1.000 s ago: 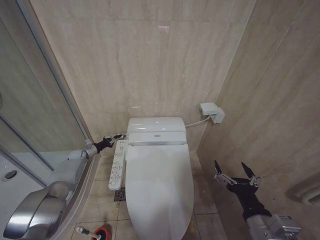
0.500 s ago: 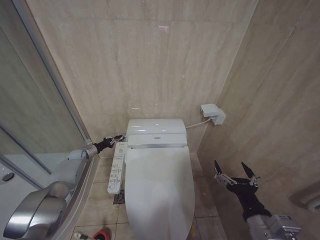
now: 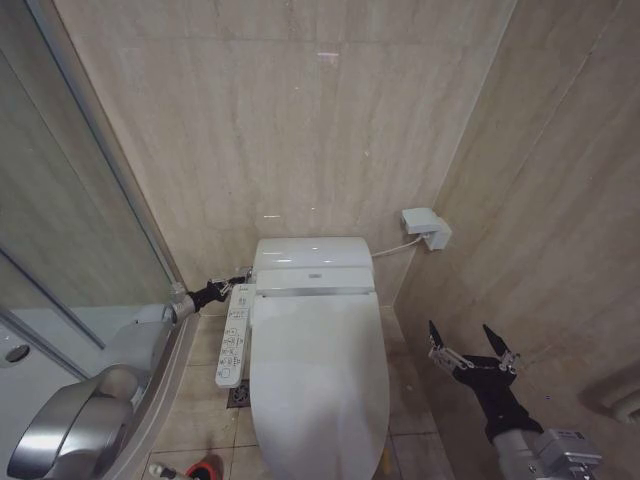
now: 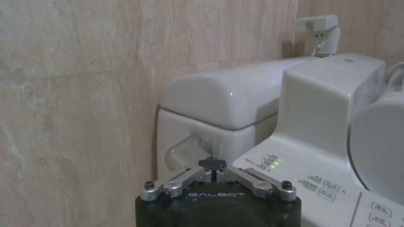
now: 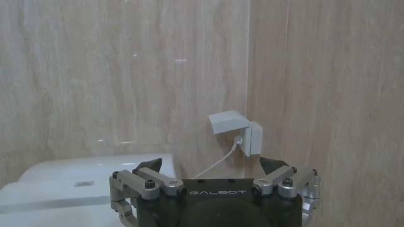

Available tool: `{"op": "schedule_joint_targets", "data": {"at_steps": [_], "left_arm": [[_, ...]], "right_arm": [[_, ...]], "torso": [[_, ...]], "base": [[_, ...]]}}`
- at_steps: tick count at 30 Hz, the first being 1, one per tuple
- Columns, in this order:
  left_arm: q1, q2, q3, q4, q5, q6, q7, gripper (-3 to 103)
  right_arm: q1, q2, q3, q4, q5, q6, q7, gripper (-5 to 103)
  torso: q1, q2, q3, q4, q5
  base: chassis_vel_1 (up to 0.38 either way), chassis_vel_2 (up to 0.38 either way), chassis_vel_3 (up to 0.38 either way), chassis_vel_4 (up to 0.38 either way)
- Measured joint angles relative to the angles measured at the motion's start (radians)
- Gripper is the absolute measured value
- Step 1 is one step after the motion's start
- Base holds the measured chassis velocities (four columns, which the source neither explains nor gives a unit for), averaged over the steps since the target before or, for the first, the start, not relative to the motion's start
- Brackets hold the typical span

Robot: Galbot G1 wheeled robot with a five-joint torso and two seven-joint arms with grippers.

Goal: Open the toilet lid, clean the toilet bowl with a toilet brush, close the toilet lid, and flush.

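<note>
The toilet lid (image 3: 318, 375) lies shut, glossy white, covering the toilet bowl. The narrow button panel (image 3: 234, 335) runs along its left side. My left gripper (image 3: 232, 283) is shut with nothing in it, hovering at the panel's rear end beside the toilet's back housing (image 3: 312, 262). In the left wrist view the left gripper (image 4: 213, 164) points at the toilet's rear side, with the panel (image 4: 315, 182) close by. My right gripper (image 3: 470, 345) hangs open to the right of the toilet, near the side wall. The toilet brush's red cup (image 3: 203, 467) stands on the floor at the view's bottom edge.
A glass shower screen (image 3: 80, 200) and a white shower tray (image 3: 40, 350) lie to the left. A white wall socket box (image 3: 426, 226) with a cable sits behind the toilet on the right. Tiled walls close in at the back and right. A floor drain (image 3: 240, 393) sits beside the toilet.
The head view has hardly changed; the toilet and brush cup sit only a touch lower in the picture. My left arm has sunk slightly near the panel. The right arm has not moved.
</note>
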Motion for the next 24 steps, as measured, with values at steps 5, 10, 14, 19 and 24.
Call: {"op": "schedule_joint_targets", "data": {"at_steps": [5, 10, 14, 19, 24], "left_arm": [[0.008, 0.005, -0.008, 0.003, 0.008, 0.004, 0.001, 0], [0.014, 0.004, -0.018, 0.011, 0.012, 0.009, -0.013, 0], [0.016, -0.003, -0.029, 0.02, 0.015, 0.013, -0.041, 0], [0.02, -0.025, -0.058, 0.035, 0.017, 0.019, -0.096, 0], [0.026, -0.033, -0.063, 0.036, 0.021, 0.026, -0.132, 0]], "right_arm": [[0.0, 0.0, 0.0, 0.0, 0.0, 0.0, 0.0, 100], [0.0, 0.0, 0.0, 0.0, 0.0, 0.0, 0.0, 100], [0.0, 0.0, 0.0, 0.0, 0.0, 0.0, 0.0, 100], [0.0, 0.0, 0.0, 0.0, 0.0, 0.0, 0.0, 100], [0.0, 0.0, 0.0, 0.0, 0.0, 0.0, 0.0, 100]], "torso": [[0.0, 0.0, 0.0, 0.0002, 0.0001], [0.0, 0.0, 0.0, 0.0002, 0.0], [0.0, 0.0, 0.0, 0.0002, -0.0001], [0.0, 0.0, 0.0, 0.0004, 0.0], [0.0, 0.0, 0.0, 0.0, 0.0001]], "base": [[0.0, 0.0, 0.0, 0.0], [0.0, 0.0, 0.0, 0.0], [0.0, 0.0, 0.0, 0.0], [0.0, 0.0, 0.0, 0.0], [0.0, 0.0, 0.0, 0.0]]}}
